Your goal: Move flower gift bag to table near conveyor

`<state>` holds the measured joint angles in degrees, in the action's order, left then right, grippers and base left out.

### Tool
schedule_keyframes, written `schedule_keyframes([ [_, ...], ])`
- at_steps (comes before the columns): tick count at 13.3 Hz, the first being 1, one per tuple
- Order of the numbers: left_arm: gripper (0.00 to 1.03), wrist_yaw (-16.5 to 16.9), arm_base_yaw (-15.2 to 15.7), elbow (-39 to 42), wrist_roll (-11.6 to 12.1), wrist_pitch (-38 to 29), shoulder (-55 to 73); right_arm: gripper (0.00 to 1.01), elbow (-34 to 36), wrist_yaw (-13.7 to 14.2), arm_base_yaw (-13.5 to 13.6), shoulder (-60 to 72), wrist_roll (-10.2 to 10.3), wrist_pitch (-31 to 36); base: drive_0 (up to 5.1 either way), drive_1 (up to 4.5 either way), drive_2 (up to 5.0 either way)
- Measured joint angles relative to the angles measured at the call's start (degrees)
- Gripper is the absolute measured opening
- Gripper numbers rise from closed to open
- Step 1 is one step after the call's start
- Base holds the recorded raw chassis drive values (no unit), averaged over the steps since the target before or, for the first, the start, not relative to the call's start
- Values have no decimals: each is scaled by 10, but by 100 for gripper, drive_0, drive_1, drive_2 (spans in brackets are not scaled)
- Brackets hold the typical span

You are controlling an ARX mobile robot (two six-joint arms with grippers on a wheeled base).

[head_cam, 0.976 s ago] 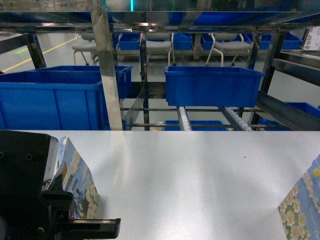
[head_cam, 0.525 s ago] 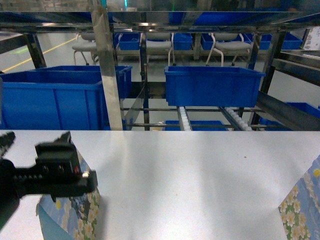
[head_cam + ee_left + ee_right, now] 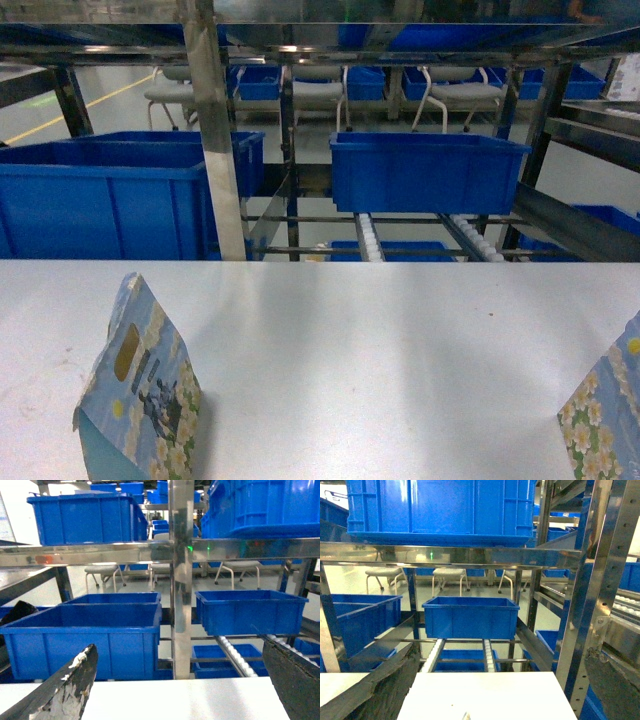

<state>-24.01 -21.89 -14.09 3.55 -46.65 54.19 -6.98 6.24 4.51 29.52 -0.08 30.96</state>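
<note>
A flower gift bag (image 3: 140, 400), pale blue with white and yellow blossoms, stands upright and free on the table (image 3: 380, 340) at the near left. Behind the table rises the conveyor (image 3: 367, 237), a steel rack with white roller tracks. Neither gripper shows in the head view. In the left wrist view my left gripper (image 3: 178, 647) is open, its worn fingers (image 3: 70, 685) far apart over bare tabletop (image 3: 175, 700). My right gripper (image 3: 502, 652) is open too, with only the table (image 3: 485, 695) and a tiny bag tip (image 3: 465, 716) between its fingers.
A second flowered bag (image 3: 605, 420) stands at the table's near right edge. Blue bins (image 3: 425, 170) (image 3: 110, 195) sit on the rack beyond the table's far edge. A steel post (image 3: 215, 140) stands at the back left. Chairs (image 3: 310, 95) lie further off.
My left gripper, which was at the flower gift bag a second ago, has lifted off and left the head view. The bag now stands alone on the table.
</note>
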Motion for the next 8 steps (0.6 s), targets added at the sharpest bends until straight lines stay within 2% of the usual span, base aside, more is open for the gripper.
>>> schedule_keyframes([
  [1, 98, -10, 7, 0, 12, 34, -47, 98, 0, 0, 0, 0, 0, 0, 0, 0, 0],
  [3, 98, -12, 9, -1, 16, 34, -48, 98, 0, 0, 0, 0, 0, -3, 0, 0, 0],
  [4, 87, 36, 26, -8, -1, 132, -73, 85, -13, -50, -36, -24, 0, -101, 0, 0, 0],
  [5, 78, 61, 42, -1, -12, 166, -101, 76, -11, -54, -47, -37, 0, -133, 0, 0, 0],
  [8, 46, 108, 91, 42, -30, 186, -163, 44, 7, -63, -45, -70, 0, -145, 0, 0, 0],
])
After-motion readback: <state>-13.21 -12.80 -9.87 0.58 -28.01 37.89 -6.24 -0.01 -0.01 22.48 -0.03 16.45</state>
